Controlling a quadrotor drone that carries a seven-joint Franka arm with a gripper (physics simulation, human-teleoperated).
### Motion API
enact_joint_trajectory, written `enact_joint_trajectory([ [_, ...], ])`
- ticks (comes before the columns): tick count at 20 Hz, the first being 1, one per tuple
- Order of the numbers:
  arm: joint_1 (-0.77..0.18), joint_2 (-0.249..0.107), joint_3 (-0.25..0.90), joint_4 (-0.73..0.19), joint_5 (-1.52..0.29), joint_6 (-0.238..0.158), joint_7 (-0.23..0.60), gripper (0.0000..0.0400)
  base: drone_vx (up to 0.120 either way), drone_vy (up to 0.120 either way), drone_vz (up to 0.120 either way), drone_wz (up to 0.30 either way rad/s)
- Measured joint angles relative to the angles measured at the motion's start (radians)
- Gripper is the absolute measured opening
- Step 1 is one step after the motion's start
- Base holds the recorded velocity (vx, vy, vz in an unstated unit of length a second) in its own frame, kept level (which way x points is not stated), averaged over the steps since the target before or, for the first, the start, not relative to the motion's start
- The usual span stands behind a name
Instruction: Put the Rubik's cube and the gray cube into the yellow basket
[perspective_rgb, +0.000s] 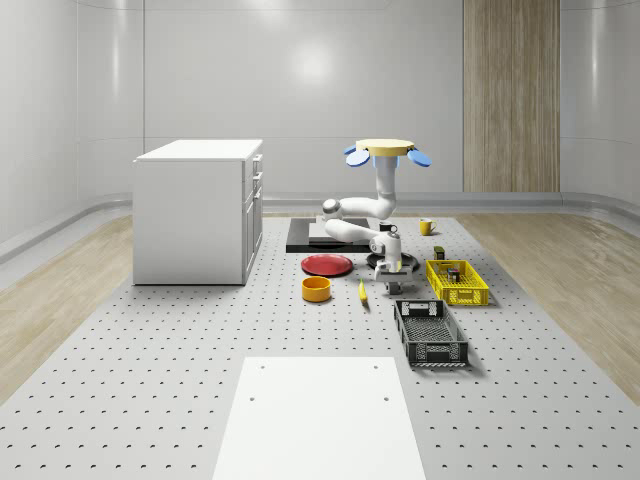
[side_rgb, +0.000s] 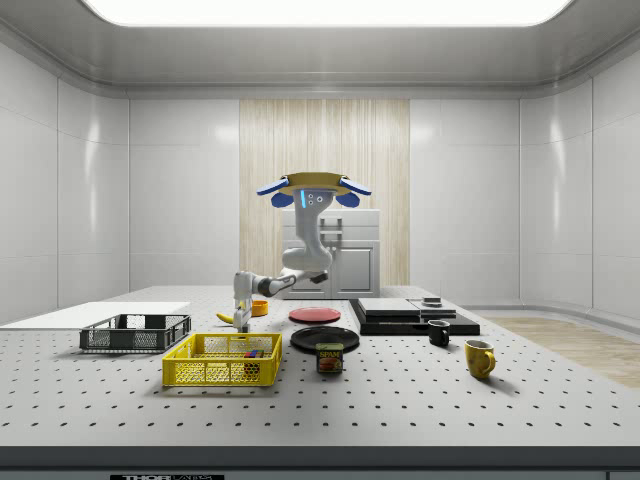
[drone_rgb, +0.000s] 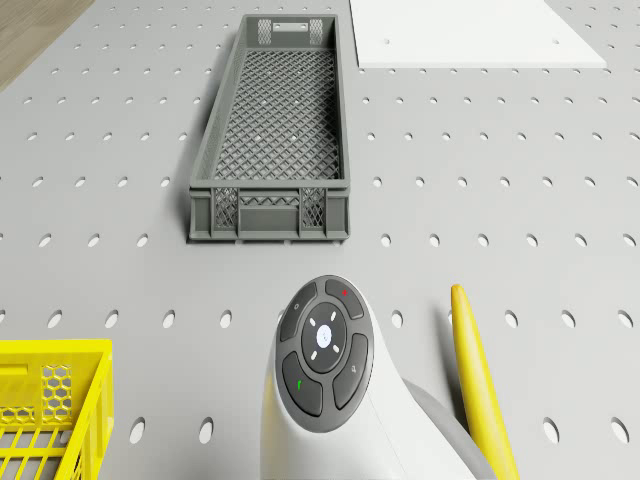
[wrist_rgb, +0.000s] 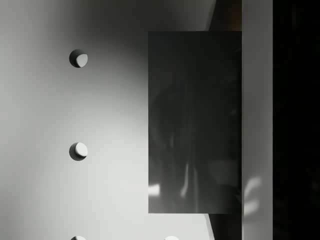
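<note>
Pale grey walls with one wood-panelled strip enclose a wood floor; a white cabinet stands on the perforated counter.

The yellow basket is cut off by the edge of the drone view, so just one corner shows. The banana runs off the edge there too. In the whole-scene view, things lie inside the yellow basket, but they are too small to tell what they are. The end effector is low by the bench, and its fingers are too small to make out. In the wrist view, a dark block is bordered by a lighter gray strip.
</note>
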Motion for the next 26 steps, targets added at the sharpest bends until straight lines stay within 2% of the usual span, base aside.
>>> enact_joint_trajectory([
  [9,0.011,0.005,0.028,-0.015,0.024,-0.021,-0.002,0.0252,0.000,0.000,0.004,0.000],
  [17,0.028,0.005,0.115,-0.048,0.105,-0.060,0.000,0.0250,0.000,0.000,0.120,0.000],
  [26,0.030,0.002,0.144,-0.057,0.133,-0.069,0.002,0.0250,0.004,0.000,0.116,0.000],
])
